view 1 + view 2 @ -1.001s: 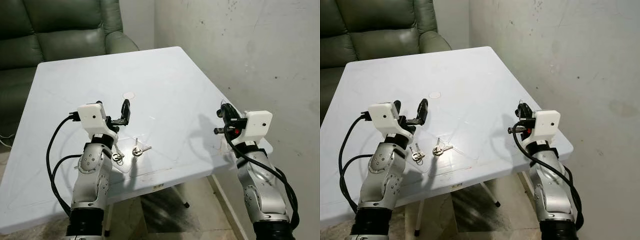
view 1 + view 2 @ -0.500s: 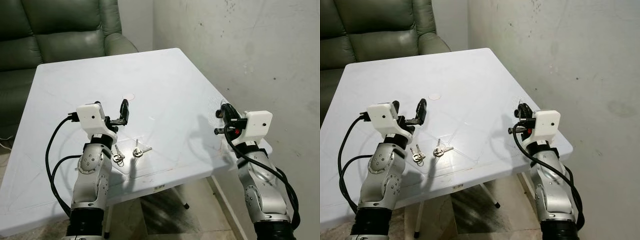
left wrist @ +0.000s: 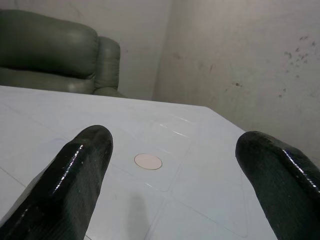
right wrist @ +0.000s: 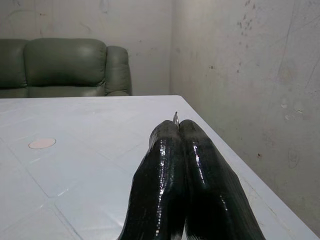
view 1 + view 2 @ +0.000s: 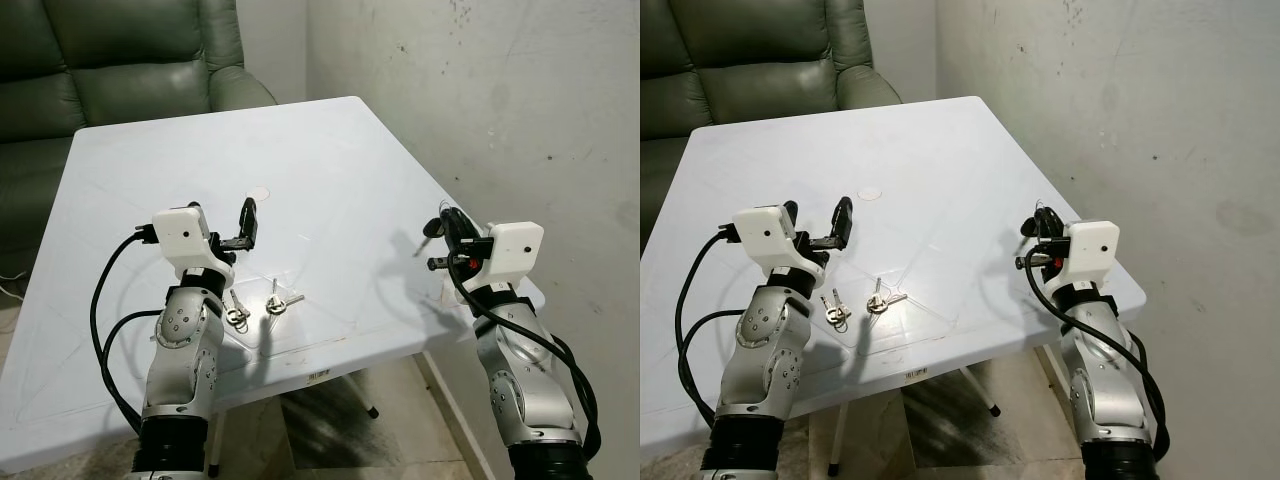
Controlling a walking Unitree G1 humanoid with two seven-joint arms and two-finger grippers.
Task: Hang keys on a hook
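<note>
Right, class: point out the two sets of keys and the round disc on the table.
Left keys (image 5: pixel 236 314), left eye view, on the ring.
Right keys (image 5: pixel 276 301), left eye view, on the ring.
Disc (image 3: pixel 148 161), left wrist view, its centre.

A big white table (image 5: pixel 330 160) stands by a gray, spotty wall (image 5: pixel 500 90). A dark green sofa (image 5: pixel 110 50) sits behind it. The floor (image 5: pixel 330 420) below looks dusty, maybe concrete.

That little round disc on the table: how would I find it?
Start at the big white table in front of the green sofa. Near its middle, just beyond the left gripper, lies the round disc. It is flat and pale pink, unlike the metal keys lying nearer the robot.
</note>
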